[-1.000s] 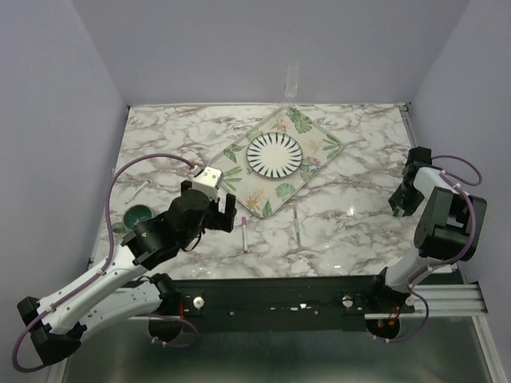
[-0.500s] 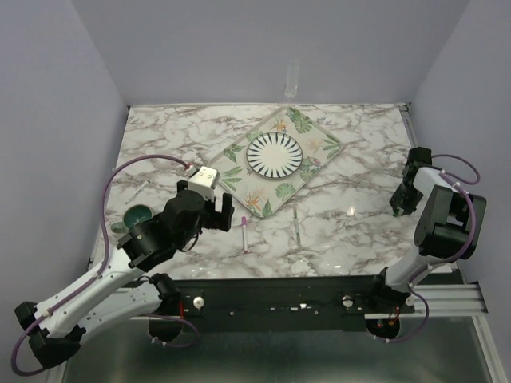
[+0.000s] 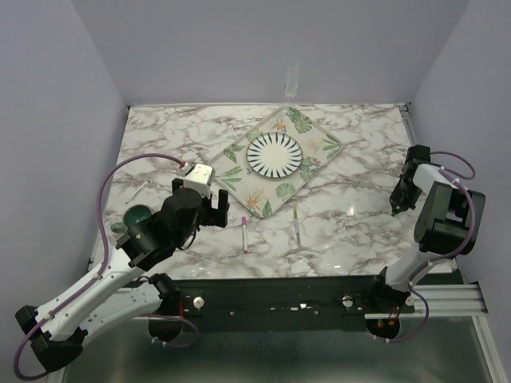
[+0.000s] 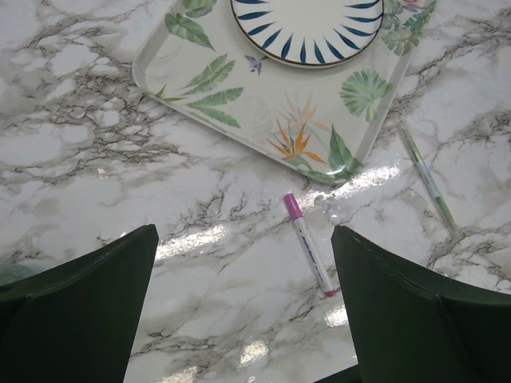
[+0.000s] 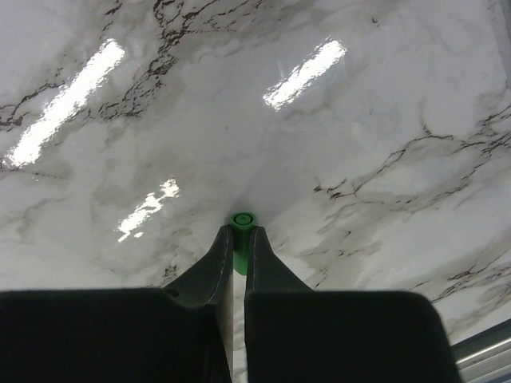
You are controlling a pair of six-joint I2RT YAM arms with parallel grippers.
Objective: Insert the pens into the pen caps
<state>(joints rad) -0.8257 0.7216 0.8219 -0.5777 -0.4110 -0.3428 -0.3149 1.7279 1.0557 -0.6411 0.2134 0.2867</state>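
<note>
Pink pen (image 4: 310, 243): lower centre of left-wrist view, below tray (image 4: 160, 72), under wide-open left gripper (image 4: 243, 239). Green pen (image 4: 427, 177): right of it. Green cap (image 5: 242, 223): pinched in closed right gripper (image 5: 237, 239). Apparently pink pen already in its cap.

left end effector (image 3: 215, 211) drawn slightly leftward

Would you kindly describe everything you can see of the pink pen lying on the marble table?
The pink pen is a slim marker with a white barrel, a magenta section at the end nearest the tray and a small pink tip at the other end. It lies flat on the marble table, just off the tray's near corner and seemingly clear of it. The open left gripper hangs near it without contact; only the table touches it.
</note>
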